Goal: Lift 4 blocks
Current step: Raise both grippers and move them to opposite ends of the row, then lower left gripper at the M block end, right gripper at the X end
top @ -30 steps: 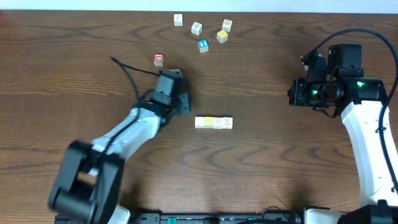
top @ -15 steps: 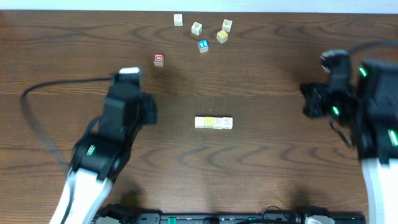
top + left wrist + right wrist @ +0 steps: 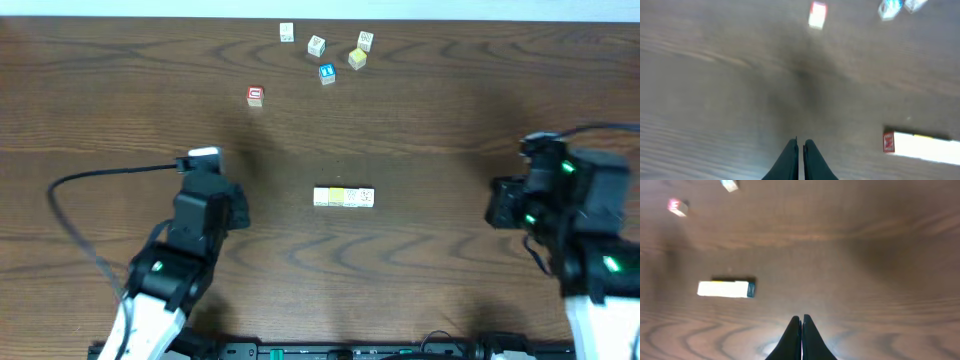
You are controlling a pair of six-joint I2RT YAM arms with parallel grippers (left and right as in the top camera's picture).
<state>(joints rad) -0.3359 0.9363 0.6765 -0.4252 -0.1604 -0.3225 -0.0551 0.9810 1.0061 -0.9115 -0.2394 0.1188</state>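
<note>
We see the row of four blocks (image 3: 343,197) in the middle of the table (image 3: 450,120). The cubes touch side by side in one line that runs from 9 o'clock to 3 o'clock. We take this row as the four to lift, because it lies just between the two arms.

The left gripper (image 3: 801,143) is fully closed, finger against finger, and holds nothing. It stands well apart from the row, at about 9 o'clock of it. The right gripper (image 3: 801,317) is closed too and also empty, well apart at 3 o'clock. In the left wrist view the row lies at 3 o'clock from the fingertips, and in the right wrist view at 10 o'clock. So neither gripper points at an end of the row now.

In our judgement the step in hand is the approach, and nothing of the lift is done yet. To do it well, we should bring each closed tip down to the height of the cubes and onto the line of the row, one tip to the middle of each end face. Both should touch at nearly the same time and press equally; otherwise the row may slide or turn. If the push is off the line, the row may buckle in the middle. Then we raise both arms together and level.

The loose cubes (image 3: 316,45) at 12 o'clock and the red cube (image 3: 255,96) at 11 o'clock look far enough away not to disturb.
</note>
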